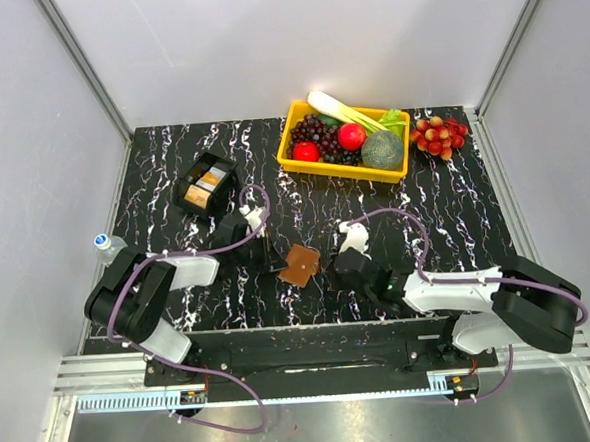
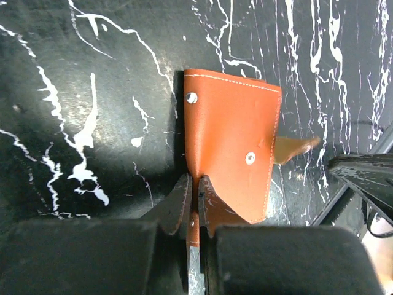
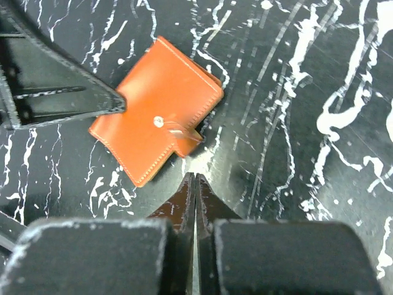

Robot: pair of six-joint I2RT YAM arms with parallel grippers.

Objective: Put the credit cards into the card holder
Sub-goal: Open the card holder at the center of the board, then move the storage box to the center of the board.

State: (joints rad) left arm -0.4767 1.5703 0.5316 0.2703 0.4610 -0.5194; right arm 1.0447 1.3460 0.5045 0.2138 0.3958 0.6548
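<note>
Black box (image 1: pixel 187 177) holds credit cards (image 1: pixel 203 192); yellow bin (image 1: pixel 342 170) holds produce (image 1: pixel 351 135). Left tool (image 2: pixel 193 198) clamps card holder (image 2: pixel 233 135) edge; right tool (image 3: pixel 194 184) closed, empty. Only wrist views show the snap tab (image 2: pixel 295 149).

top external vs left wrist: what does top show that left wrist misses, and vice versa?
Only top external: the credit cards in the black box, the yellow produce bin, red grapes and a bottle.
Only left wrist: the left gripper shut on the edge of the card holder, and its snap studs.
Both: the card holder on the marbled table.
</note>
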